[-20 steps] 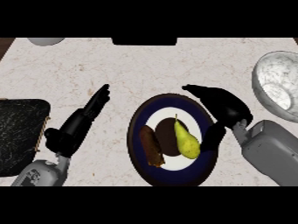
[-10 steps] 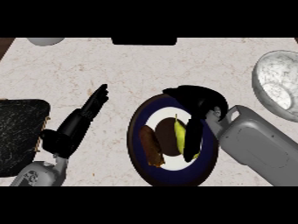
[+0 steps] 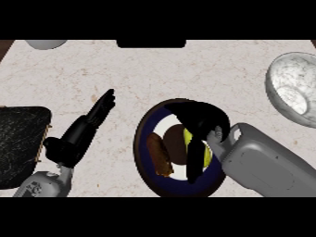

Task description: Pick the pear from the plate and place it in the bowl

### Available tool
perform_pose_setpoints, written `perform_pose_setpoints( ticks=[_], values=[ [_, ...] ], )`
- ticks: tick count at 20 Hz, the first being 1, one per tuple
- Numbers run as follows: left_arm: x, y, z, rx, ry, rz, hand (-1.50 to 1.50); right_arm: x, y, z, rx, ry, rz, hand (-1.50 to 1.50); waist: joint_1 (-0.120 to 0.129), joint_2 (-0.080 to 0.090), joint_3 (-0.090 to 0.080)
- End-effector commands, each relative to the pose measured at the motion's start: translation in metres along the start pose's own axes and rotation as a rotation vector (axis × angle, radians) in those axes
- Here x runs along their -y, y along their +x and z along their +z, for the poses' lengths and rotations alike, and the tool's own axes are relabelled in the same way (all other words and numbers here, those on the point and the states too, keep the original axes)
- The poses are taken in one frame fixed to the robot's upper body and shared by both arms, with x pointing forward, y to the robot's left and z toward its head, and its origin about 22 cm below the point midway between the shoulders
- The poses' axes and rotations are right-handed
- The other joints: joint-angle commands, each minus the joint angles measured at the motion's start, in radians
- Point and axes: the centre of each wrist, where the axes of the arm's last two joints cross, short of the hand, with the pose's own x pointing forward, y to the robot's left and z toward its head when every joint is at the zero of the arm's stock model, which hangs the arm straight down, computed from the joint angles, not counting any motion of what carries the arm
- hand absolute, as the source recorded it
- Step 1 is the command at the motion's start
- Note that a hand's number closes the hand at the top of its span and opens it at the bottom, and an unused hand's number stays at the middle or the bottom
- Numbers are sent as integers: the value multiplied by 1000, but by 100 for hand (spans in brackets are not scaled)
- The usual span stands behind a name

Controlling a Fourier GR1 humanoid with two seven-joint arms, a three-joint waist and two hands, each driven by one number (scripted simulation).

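Observation:
The yellow-green pear [image 3: 187, 137] lies on the dark blue plate [image 3: 145, 139] with a white centre, mostly hidden. My right hand [image 3: 203, 119] is over it: the fingers curl over its far end and the thumb [image 3: 195, 164] lies across its body. The pear still rests on the plate. The marbled grey bowl [image 3: 304, 90] sits at the far right, apart from the hand. My left hand [image 3: 84, 133] rests open on the counter left of the plate, fingers straight and pointing up-right.
Two brown food items share the plate: a long one [image 3: 159, 156] and a round one [image 3: 174, 143]. A black textured tray [image 3: 9, 146] is at the left edge. A grey dish [image 3: 45, 44] and a dark object [image 3: 150, 44] sit at the back edge.
My right hand has moved left from the plate's right rim onto the pear and its fingers have curled over it. The left hand has stayed still.

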Motion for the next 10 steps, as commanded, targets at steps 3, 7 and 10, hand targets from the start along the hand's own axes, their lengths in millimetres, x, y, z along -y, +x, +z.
perform_pose_setpoints(
  ticks=[3, 7, 10],
  values=[
    [4, -2, 16, 5, -12, 0, 0, -23, 0, 8, -101, -55, 66, -150, 2, 0, 1],
    [-3, 1, 14, 0, 6, 17, 0, -34, -5, 3, -83, -126, 78, -150, 3, 1, 1],
    [-4, 2, 6, 0, 20, -2, 0, -49, -6, 7, -116, -164, 96, -150, -3, 0, 1]
  ],
)
